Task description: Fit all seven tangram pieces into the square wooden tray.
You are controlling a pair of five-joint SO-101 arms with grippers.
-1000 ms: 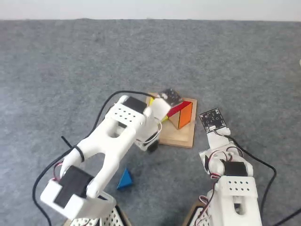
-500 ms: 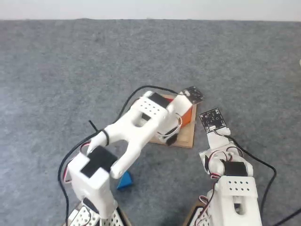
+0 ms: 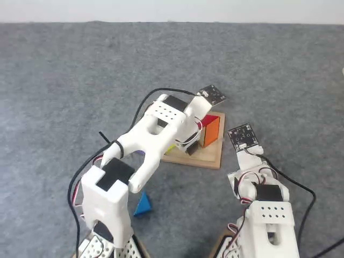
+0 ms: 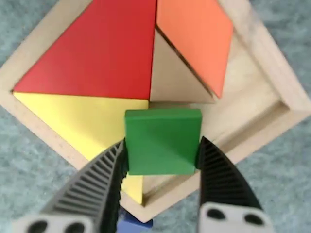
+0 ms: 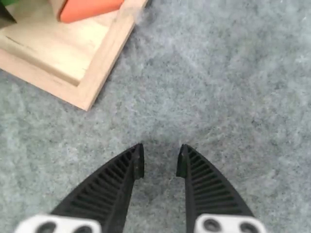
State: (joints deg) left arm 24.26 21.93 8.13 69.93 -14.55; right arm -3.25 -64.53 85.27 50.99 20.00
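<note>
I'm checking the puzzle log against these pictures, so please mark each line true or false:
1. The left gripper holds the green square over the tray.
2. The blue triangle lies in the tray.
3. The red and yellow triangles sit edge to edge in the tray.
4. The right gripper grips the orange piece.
1. True. The left gripper is shut on the green square over the tray.
2. False. The blue triangle lies on the grey carpet, outside the tray.
3. True. The red triangle and yellow triangle meet along one edge.
4. False. The right gripper is empty over the carpet; the orange piece lies in the tray.
</note>
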